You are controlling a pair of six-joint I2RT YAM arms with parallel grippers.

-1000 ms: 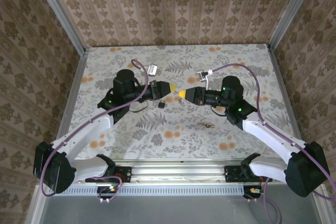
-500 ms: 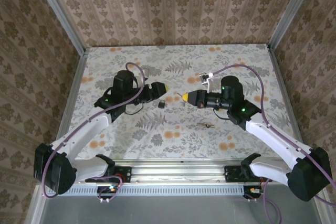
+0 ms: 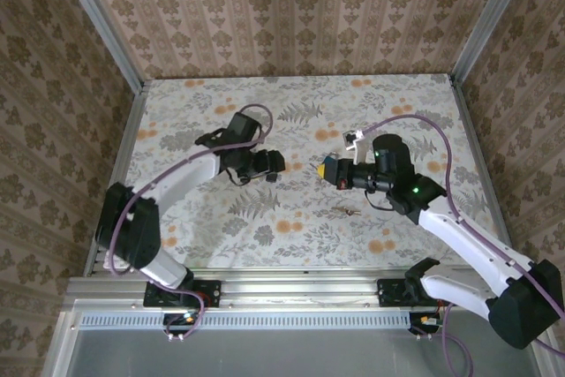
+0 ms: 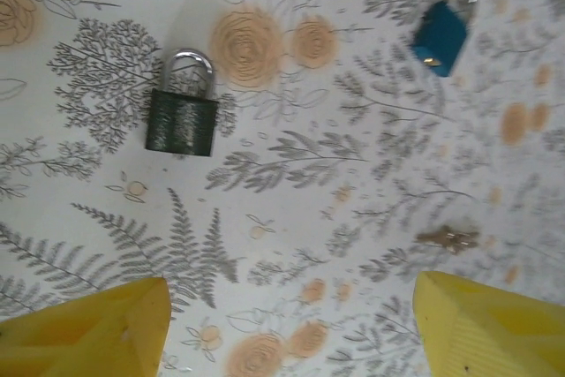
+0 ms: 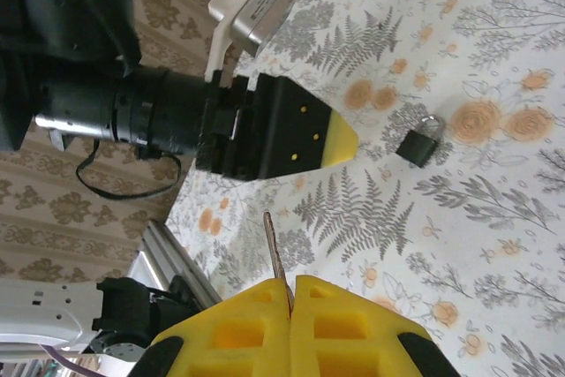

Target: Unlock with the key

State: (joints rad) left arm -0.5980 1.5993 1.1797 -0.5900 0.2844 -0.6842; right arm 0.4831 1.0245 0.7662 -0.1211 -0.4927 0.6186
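Note:
My right gripper [image 5: 291, 282] is shut on the key [image 5: 275, 253]. Its thin metal blade sticks out from between the yellow pads, and its head is hidden. In the top view the right gripper [image 3: 325, 169] hovers right of centre. A dark padlock [image 4: 183, 114] with a silver shackle lies flat on the table [image 3: 397, 112], also seen as the dark padlock [image 5: 418, 143] and the padlock [image 3: 272, 176]. My left gripper [image 4: 291, 333] faces down over the table, open and empty, just above the padlock. It shows as the left gripper [image 3: 269, 163] from above.
A small blue padlock [image 4: 440, 34] lies to the right of the dark one. A bronze bunch of small keys [image 4: 448, 238] rests on the floral cloth, seen from above as the bunch [image 3: 346, 211]. Metal rails edge the table on both sides.
The two grippers stood tip to tip, then drew apart. The left gripper opened and turned to face down over the table. The right gripper pulled back to the right, still shut.

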